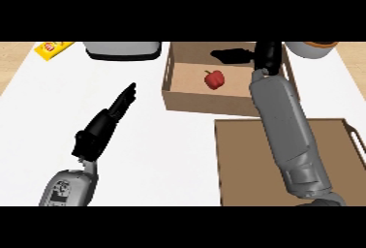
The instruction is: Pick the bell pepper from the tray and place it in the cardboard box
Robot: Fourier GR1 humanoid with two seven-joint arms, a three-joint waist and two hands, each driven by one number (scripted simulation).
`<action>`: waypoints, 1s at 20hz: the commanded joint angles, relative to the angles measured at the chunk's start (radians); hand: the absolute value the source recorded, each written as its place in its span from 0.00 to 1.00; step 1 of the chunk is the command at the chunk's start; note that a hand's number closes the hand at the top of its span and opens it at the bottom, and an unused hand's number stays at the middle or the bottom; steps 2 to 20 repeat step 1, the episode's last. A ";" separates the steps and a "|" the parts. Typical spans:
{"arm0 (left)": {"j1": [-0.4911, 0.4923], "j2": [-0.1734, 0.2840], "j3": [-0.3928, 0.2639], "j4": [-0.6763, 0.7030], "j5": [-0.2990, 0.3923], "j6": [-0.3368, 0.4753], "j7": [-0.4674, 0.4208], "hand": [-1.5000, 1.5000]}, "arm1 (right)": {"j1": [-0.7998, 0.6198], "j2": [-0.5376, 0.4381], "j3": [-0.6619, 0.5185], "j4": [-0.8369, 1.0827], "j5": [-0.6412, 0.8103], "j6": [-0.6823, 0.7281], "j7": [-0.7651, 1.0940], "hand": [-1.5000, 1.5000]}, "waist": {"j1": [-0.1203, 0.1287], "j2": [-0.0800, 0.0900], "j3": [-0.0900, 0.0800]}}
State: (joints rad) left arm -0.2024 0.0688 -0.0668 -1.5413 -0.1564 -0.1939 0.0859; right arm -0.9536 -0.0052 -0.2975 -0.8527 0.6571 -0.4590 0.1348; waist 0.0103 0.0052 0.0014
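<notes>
While the small red bell pepper (pixel 214 79) lies on the floor of the open brown cardboard box (pixel 207 104), the right hand (pixel 266 55) hangs over the box's far right corner, its fingers hard to read. Nearer, the brown tray (pixel 243 164) sits under the grey right forearm (pixel 289 131). Over the white counter (pixel 143 160), the left hand (pixel 107 121) rests with fingers straight, holding nothing.

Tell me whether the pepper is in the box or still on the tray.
In the box: the pepper lies on the box floor, away from the tray.

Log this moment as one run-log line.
bell pepper: in cardboard box | right robot hand: over box | left robot hand: open, resting | tray: no pepper
</notes>
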 commanded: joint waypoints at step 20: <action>0.008 0.022 0.014 0.010 0.013 -0.024 -0.020 0.50 | 0.072 -0.015 -0.099 -0.092 -0.175 0.010 -0.150 0.00 | -0.012 -0.004 0.000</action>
